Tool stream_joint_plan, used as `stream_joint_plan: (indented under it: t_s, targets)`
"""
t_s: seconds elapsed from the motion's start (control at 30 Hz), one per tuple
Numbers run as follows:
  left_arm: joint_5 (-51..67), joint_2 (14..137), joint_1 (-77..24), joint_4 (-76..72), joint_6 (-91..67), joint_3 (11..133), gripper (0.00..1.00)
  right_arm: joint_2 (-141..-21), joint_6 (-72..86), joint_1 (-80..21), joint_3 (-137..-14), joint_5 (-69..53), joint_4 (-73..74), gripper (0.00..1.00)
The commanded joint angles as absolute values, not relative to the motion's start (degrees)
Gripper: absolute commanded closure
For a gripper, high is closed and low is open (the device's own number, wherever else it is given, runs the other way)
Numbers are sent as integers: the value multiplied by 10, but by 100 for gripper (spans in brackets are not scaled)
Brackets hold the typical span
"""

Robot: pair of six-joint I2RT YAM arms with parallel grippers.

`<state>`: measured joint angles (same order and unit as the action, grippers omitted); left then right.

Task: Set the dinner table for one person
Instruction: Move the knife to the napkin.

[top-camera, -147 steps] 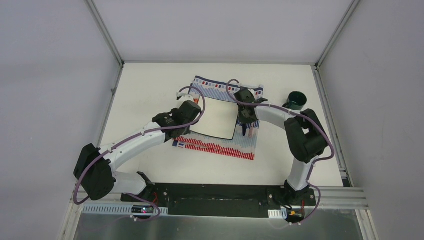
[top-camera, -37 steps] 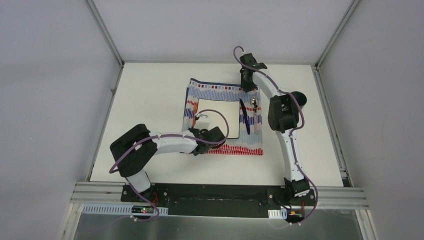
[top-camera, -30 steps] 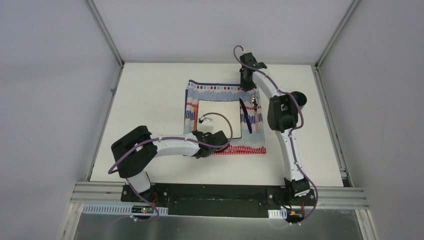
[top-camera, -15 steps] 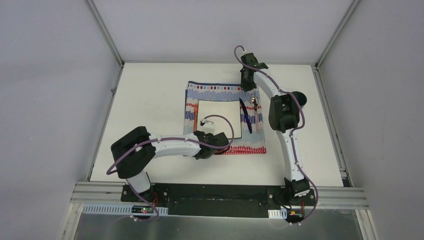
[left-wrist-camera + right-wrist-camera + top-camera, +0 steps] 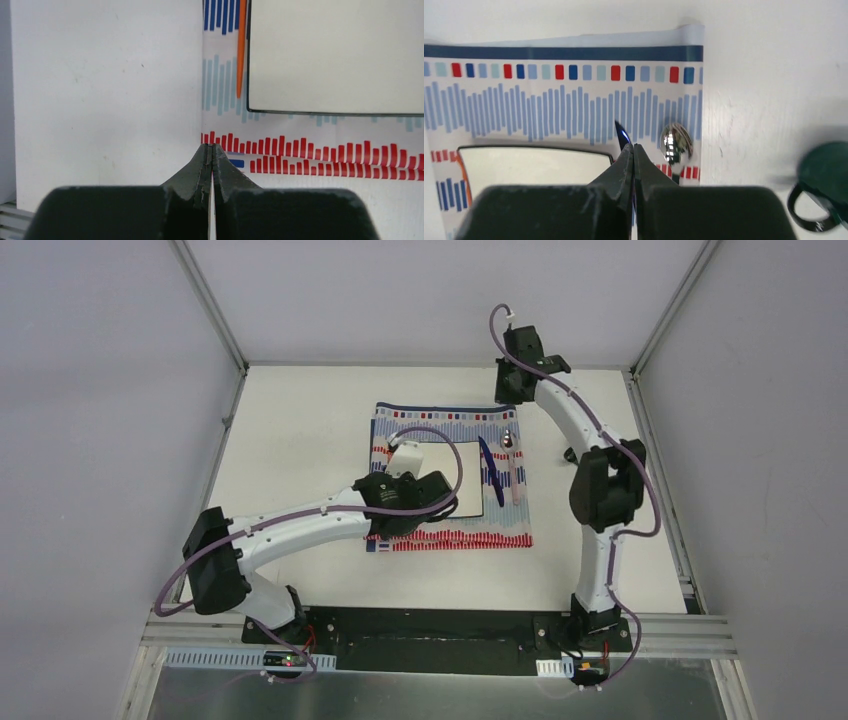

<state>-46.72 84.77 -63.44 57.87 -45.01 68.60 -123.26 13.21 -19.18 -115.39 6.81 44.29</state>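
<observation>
- My left gripper [image 5: 210,150] is pinched shut with nothing in it. It hangs over the near left corner of the striped cloth [image 5: 450,422].
- My right gripper [image 5: 633,150] is pinched shut too, and it is empty. It is up over the far right part of the cloth.
- The dinner table [image 5: 290,440] is the big flat white top under everything. It reaches out to the grey rails.
- I think the table is hard, heavy and stuck in place. I can't pick it up, I can only put things on it. It looks smooth, so things may slide on it.
- The cloth lies flat in the middle of the table. It looks thin and floppy, so I would pinch it at a corner or an edge.
- The white square plate [image 5: 435,458] sits on the cloth. It looks hard and could break, so I would hold it by its rim.
- The blue knife [image 5: 491,472] and the shiny spoon [image 5: 675,142] lie side by side, just right of the plate. They look thin and slippery, so I would grab the handles.
- An orange thing [image 5: 241,50] lies just left of the plate. I can't tell if it is a fork.
- The green mug [image 5: 824,180] stands on the bare table, right of the cloth. I would take it by the rim or the handle.
</observation>
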Motion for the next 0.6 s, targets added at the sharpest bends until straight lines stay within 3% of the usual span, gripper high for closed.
stream_joint_plan:
  t_s: [0.0, 0.23, 0.57]
  targets:
    - [-537, 836, -640, 602, -399, 745, 100, -1109, 150, -199, -1035, 69, 389, 100]
    - [-531, 876, -638, 598, -383, 780, 100, -994, 193, -207, -817, 54, 306, 100]
    - [-550, 849, -610, 583, -350, 791, 100, -958, 217, -210, -707, 21, 276, 100]
